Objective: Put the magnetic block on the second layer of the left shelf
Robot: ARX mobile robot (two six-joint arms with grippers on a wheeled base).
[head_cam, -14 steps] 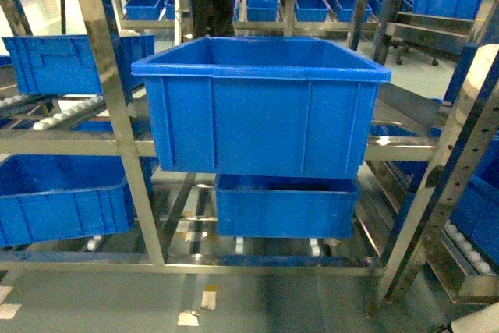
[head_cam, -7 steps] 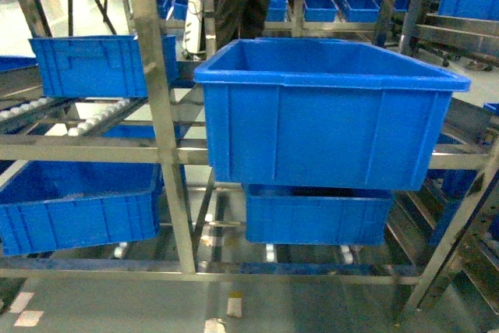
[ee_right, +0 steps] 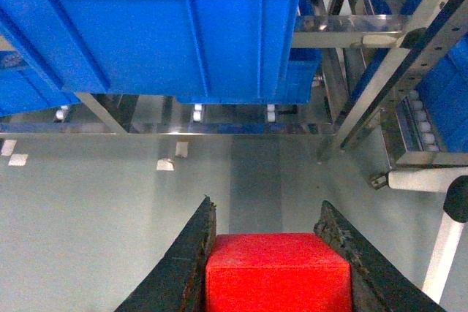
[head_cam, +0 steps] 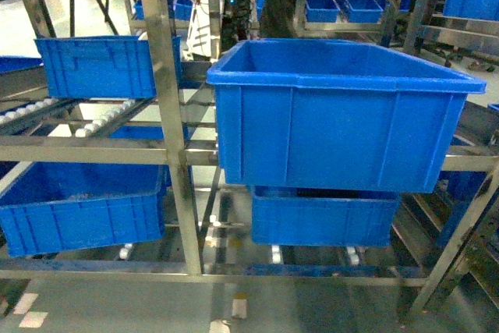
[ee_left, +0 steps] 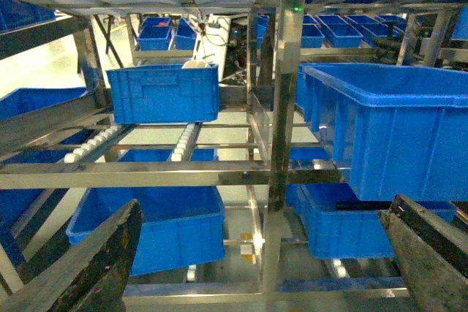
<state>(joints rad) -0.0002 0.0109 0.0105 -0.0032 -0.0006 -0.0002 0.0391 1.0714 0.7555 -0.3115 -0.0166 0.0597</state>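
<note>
The magnetic block, a matte red cube, shows only in the right wrist view. My right gripper is shut on it, low over the grey floor, in front of and below the large deep blue crate. That crate sits on the second layer of the steel rack, right of an upright post. My left gripper is open and holds nothing, facing the rack with the crate to its right. Neither gripper appears in the head view.
A smaller blue crate rests on roller rails at the upper left. Two more blue crates sit on the bottom tier. A slanted steel post and a white leg stand to my right.
The head view has shifted: the large crate and the upright post now sit further right in the frame and look bigger. The dark figure behind the rack has moved.
</note>
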